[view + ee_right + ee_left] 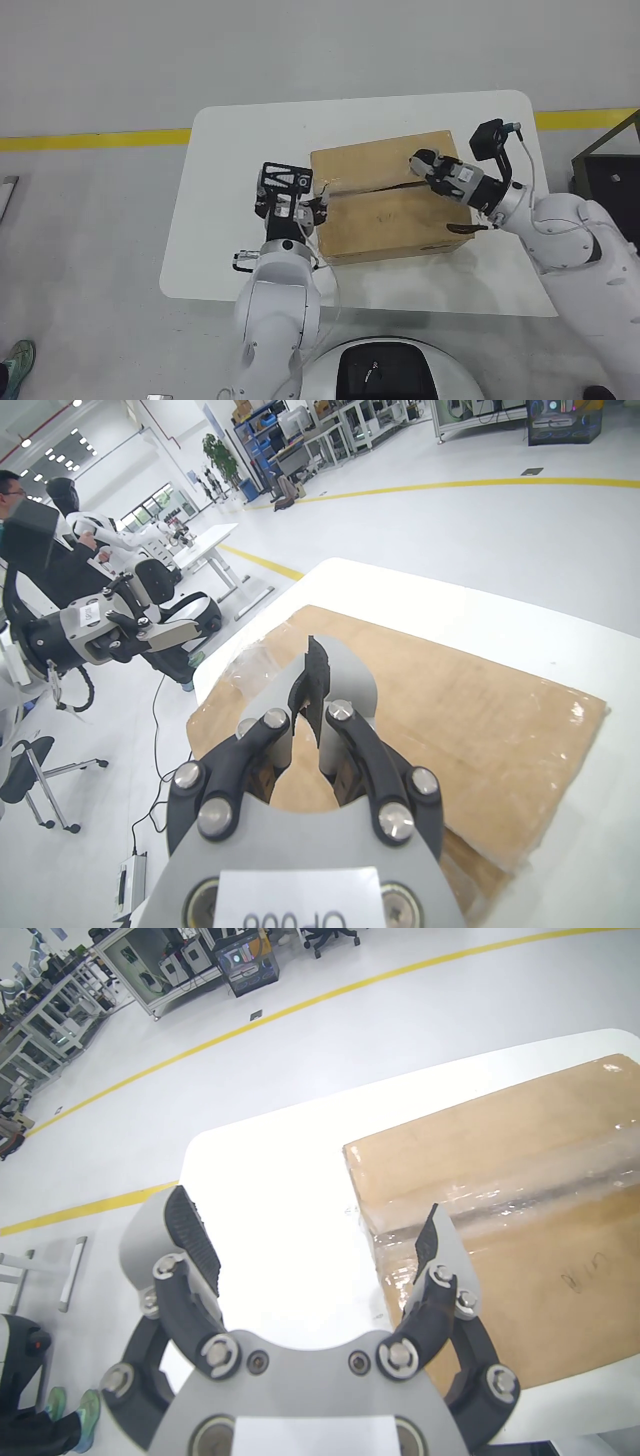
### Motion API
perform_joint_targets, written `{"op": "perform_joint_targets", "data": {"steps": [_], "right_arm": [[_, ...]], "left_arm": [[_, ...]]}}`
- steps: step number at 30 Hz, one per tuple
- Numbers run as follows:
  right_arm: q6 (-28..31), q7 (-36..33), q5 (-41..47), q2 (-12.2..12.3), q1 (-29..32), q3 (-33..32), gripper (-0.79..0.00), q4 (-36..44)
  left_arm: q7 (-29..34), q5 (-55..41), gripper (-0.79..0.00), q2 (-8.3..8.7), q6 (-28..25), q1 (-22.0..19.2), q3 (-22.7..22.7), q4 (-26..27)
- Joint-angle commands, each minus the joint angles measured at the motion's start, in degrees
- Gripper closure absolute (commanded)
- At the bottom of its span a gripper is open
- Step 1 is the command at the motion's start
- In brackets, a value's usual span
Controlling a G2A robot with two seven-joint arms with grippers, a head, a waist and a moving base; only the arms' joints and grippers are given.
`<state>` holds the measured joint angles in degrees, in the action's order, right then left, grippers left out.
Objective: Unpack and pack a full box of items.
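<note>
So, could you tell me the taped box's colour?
Plain brown cardboard box, clearest in the top view.

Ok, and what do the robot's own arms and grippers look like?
The left arm and right arm wear rounded white shells. The left gripper and right gripper match: a grey plate, black linkages with silver bolts, grey fingers faced with black ribbed pads, a white label at each wrist. A black cable loops off the left wrist.

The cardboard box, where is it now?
The cardboard box sits on the table in the top view, left hand at one end of its seam, right hand over the other.
</note>
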<state>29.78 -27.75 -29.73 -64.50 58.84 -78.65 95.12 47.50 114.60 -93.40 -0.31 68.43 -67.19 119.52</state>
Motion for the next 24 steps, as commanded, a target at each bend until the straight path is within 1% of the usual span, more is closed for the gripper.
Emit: {"op": "perform_joint_targets", "data": {"steps": [1,2,3,5,7,8,11,24], "right_arm": [[0.3,-0.1,0.0,0.1,0.2,0.0,0.0,-0.3],[0.4,-0.1,-0.2,0.1,0.4,-0.1,0.0,-0.6],[0.5,0.0,-0.2,0.2,0.4,-0.1,0.0,-0.8],[0.7,0.1,-0.4,0.2,0.6,-0.3,0.0,-1.0],[0.8,0.1,-0.5,0.3,0.7,-0.4,0.0,-1.1],[0.8,0.0,-0.7,0.4,0.9,-0.6,0.0,-1.2],[1.1,0.1,-1.1,0.5,1.3,-0.9,0.0,-1.4],[1.5,0.2,-1.9,1.0,2.2,-1.4,0.0,-2.1]], "left_arm": [[0.1,-0.1,-0.757,-0.14,0.0,-0.6,1.1,-0.7],[0.0,-0.3,-0.665,-0.22,0.1,-1.0,1.7,-1.2],[-0.1,-0.3,-0.613,-0.29,0.1,-1.3,2.1,-1.7],[-0.2,-0.5,-0.336,-0.44,0.0,-2.0,3.1,-2.7],[-0.2,-0.4,-0.139,-0.54,0.0,-2.5,3.7,-3.6],[-0.2,-0.5,-0.062,-0.64,0.1,-2.9,4.1,-4.3],[-0.1,-0.9,0.0,-0.88,0.6,-4.0,4.7,-6.0],[1.9,-4.3,0.0,-1.86,-0.5,-8.0,6.9,-12.6]]}}
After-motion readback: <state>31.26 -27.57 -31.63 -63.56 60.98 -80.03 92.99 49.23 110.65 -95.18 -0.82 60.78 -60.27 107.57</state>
